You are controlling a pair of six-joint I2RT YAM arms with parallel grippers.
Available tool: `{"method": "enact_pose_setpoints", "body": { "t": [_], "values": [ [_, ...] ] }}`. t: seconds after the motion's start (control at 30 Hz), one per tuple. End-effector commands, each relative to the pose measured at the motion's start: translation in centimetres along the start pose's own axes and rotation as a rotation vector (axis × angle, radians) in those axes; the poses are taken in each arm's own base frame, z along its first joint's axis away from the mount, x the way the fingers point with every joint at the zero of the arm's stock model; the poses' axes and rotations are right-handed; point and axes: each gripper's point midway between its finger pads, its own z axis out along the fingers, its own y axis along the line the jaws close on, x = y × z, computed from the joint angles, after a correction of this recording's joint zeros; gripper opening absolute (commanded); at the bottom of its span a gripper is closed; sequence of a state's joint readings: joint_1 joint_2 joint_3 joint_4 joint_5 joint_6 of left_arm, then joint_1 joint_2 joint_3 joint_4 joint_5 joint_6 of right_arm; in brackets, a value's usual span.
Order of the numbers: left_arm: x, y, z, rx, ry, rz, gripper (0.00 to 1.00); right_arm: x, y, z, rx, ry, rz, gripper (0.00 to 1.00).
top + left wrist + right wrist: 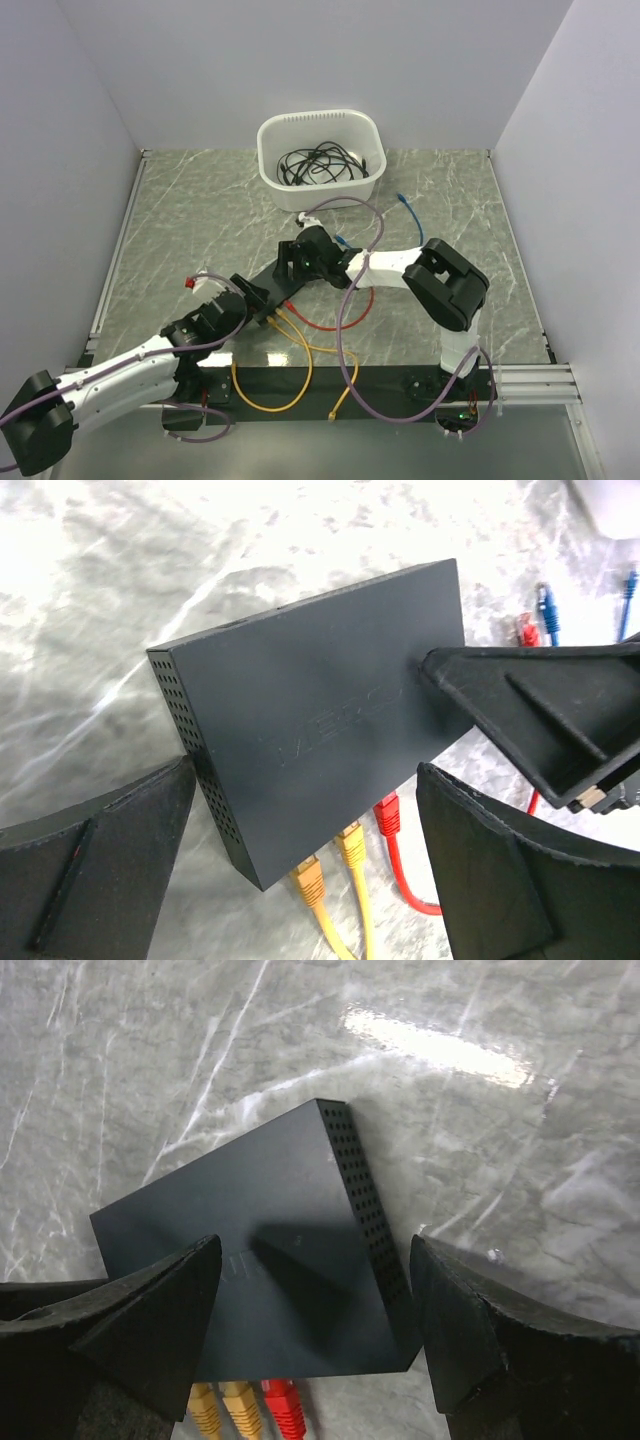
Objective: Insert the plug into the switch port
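White tub, black cables inside

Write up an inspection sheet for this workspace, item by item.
Surface: grey marbled table, glossy.
Job's things: black switch lying flat; yellow plugs and a red plug plugged into its long edge.
Clutter: white tub holding black leads.
Claws: left claw open, facing the switch; right claw open, over its vented end; neither holds a plug.
Cables: blue plug lying loose beyond the switch.
Surroundings: plain white walls.
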State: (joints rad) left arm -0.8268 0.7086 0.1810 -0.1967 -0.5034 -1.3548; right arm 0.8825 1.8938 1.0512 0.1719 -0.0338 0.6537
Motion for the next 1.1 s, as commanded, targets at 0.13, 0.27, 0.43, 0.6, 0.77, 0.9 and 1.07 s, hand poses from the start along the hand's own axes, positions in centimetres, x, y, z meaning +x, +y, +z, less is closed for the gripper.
{"method": "enact_pose_setpoints", "body": {
  "t": [0.13,0.27,0.43,0.6,0.77,0.9,1.07],
  "values": [
    [0.6,0.8,1.1,-0.007,-0.003,0.029,0.99,-2.2,-1.4,-1.4,0.059,-0.051,-0.003,0.83],
    [0.3,0.7,1.2,-0.007,-0.011,0.038,0.99,-4.3,-2.0,-2.9,0.134,-0.120,-0.023,0.83],
    [0.0,0.2,1.0,0.013,-0.020,0.038,0.99,-7.6,-3.3,-5.6,0.252,-0.198,-0.041,0.83],
    [-0.9,0.1,0.1,0.006,-0.039,0.048,0.99,-10.1,-8.2,-7.9,0.406,-0.233,-0.020,0.82],
    [-1.9,-0.3,-0.7,0.039,-0.071,0.030,0.99,-11.5,-12.7,-7.8,0.527,-0.159,-0.018,0.81],
    [-2.5,-1.2,-1.6,0.095,-0.082,-0.004,0.99,-11.3,-14.7,-7.4,0.563,-0.114,0.001,0.79],
    [-2.6,-0.7,-1.9,0.088,-0.082,-0.014,0.99,-10.2,-15.3,-5.8,0.541,-0.059,0.002,0.76]
  ]
}}
